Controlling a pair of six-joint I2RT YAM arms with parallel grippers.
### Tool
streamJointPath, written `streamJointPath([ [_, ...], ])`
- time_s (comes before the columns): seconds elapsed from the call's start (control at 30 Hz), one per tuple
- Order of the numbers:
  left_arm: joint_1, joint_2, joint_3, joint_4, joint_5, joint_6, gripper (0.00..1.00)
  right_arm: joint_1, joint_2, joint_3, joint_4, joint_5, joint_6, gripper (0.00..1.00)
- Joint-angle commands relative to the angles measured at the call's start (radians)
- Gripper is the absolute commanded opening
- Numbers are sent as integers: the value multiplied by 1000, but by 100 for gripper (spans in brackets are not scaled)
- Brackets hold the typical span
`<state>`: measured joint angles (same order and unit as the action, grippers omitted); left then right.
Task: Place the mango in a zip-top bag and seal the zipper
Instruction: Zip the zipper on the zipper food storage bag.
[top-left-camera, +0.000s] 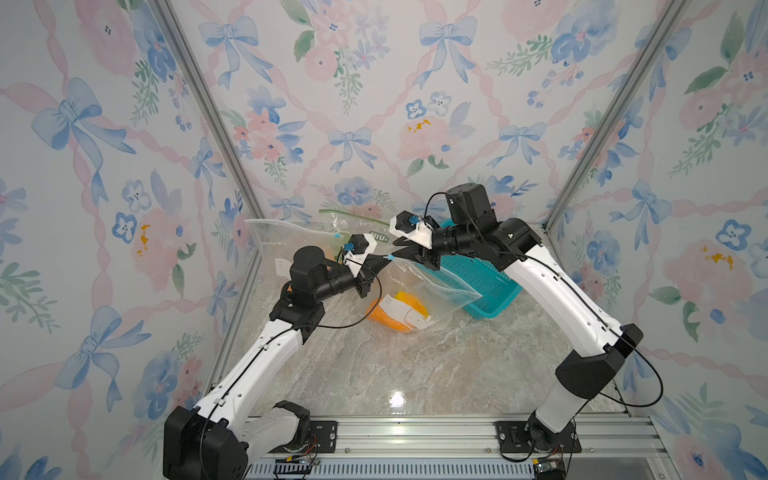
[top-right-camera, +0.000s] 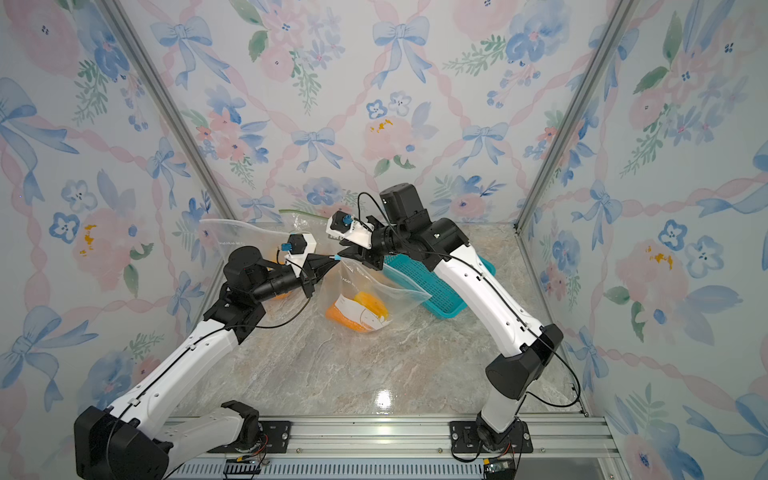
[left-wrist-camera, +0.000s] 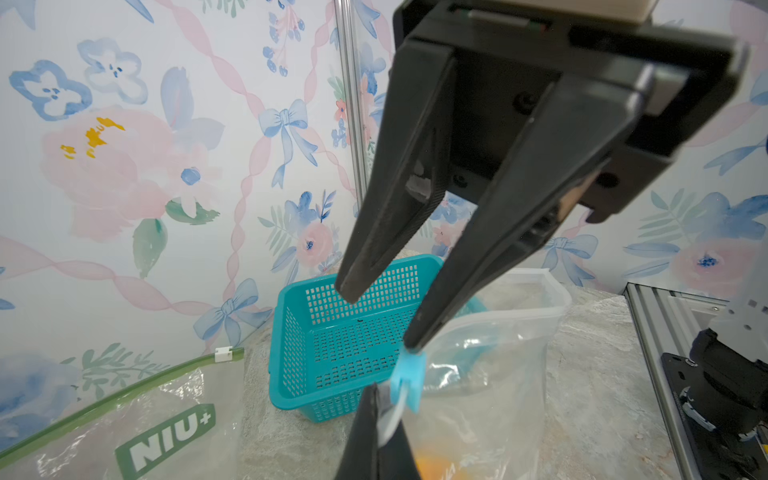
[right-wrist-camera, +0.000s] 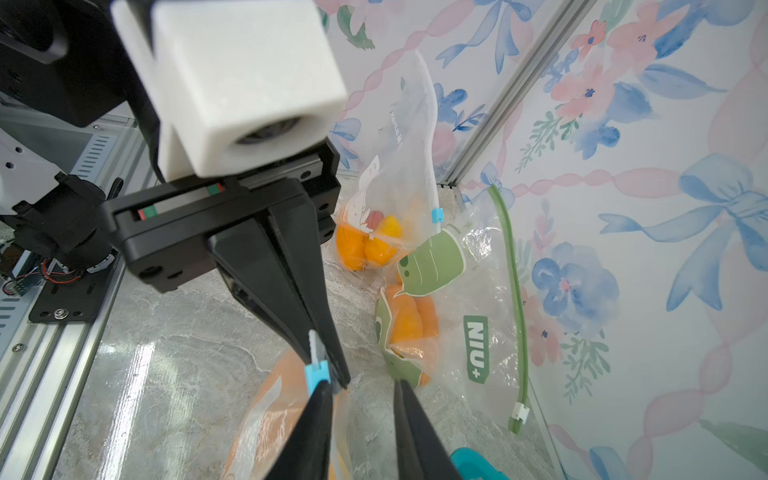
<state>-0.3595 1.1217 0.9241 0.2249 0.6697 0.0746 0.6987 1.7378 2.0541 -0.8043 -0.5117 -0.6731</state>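
Observation:
In both top views a clear zip-top bag (top-left-camera: 432, 286) (top-right-camera: 386, 286) hangs between the two grippers, its bottom resting on the table. The orange mango (top-left-camera: 399, 311) (top-right-camera: 357, 311) lies inside it. My left gripper (top-left-camera: 384, 259) (left-wrist-camera: 378, 399) is shut on the bag's top strip, right beside the blue slider (left-wrist-camera: 409, 382) (right-wrist-camera: 316, 372). My right gripper (top-left-camera: 399, 253) (right-wrist-camera: 362, 384) faces it with its jaws apart. One of its fingers (right-wrist-camera: 320, 415) touches the slider, and nothing sits between its fingers.
A teal mesh basket (top-left-camera: 478, 282) (left-wrist-camera: 345, 332) stands behind the bag to the right. At the back left lie a clear bag (top-left-camera: 282, 245) and a green-zippered NIU+ bag (right-wrist-camera: 457, 324) (left-wrist-camera: 145, 415), each holding orange fruit. An aluminium rail (top-left-camera: 415, 436) runs along the front edge.

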Motion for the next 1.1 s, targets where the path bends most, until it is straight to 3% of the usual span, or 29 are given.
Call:
streamJointPath([
  [0.0,-4,-16,5,33,9,-6,0,21,24,34,-36,-5,-3,27],
  [0.27,7,-3,4,32,-38,-20,0,22,8,31,-20,-4,23,28],
  [0.53,17,20,9,32,-23,-31,0,23,2,23,-2,-40,64,34],
  [1.07,19,20,6,32,-29,-28,0,33,105,130,-96,-54,57,26],
])
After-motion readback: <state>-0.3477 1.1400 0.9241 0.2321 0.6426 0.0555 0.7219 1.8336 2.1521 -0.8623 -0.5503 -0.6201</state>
